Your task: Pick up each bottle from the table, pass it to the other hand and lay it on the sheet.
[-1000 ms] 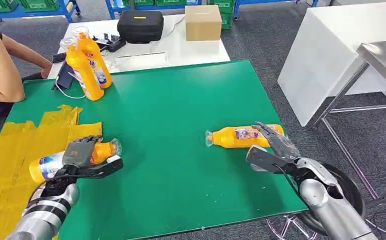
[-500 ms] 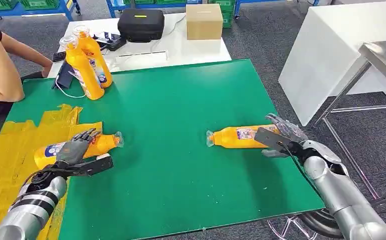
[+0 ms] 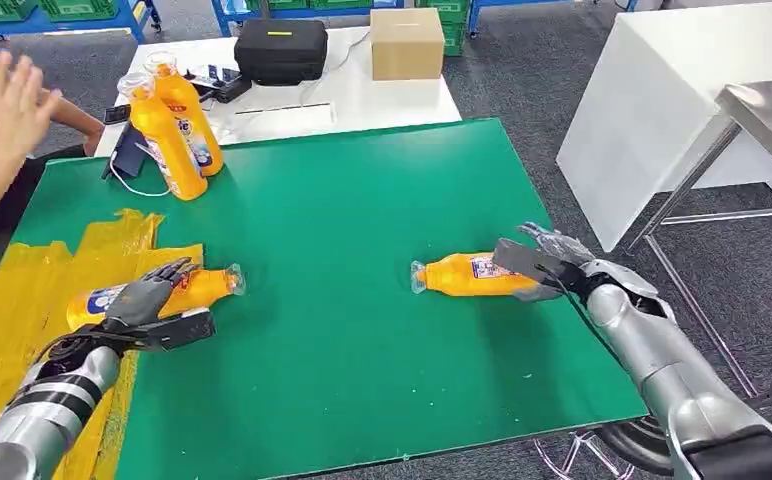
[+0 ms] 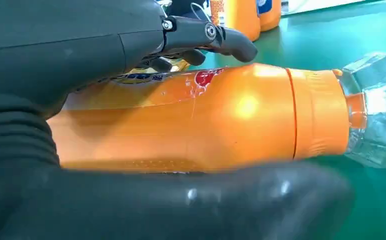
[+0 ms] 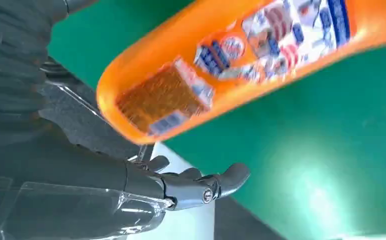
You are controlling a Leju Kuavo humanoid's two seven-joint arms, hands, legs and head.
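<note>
Now the right hand (image 3: 552,262) sits spread at the base of a bottle (image 3: 467,274) lying on the mat (image 3: 362,200), gripping nothing. That smooth, rigid bottle looks apt to roll; take it mid-body. Left hand (image 3: 147,300) lies loosely over another bottle (image 3: 197,288) at the sheet (image 3: 22,300) edge, seemingly released.

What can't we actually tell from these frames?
- Left hand on the bottle by the sheet: head view hides part of its body; left wrist view does not settle whether it is gripped or released.
- Right hand at the second bottle: contact unclear; the hand covers its base end.
- Label text: blurred in right wrist view.
- Two upright bottles: overlapping, caps too small to read.
</note>
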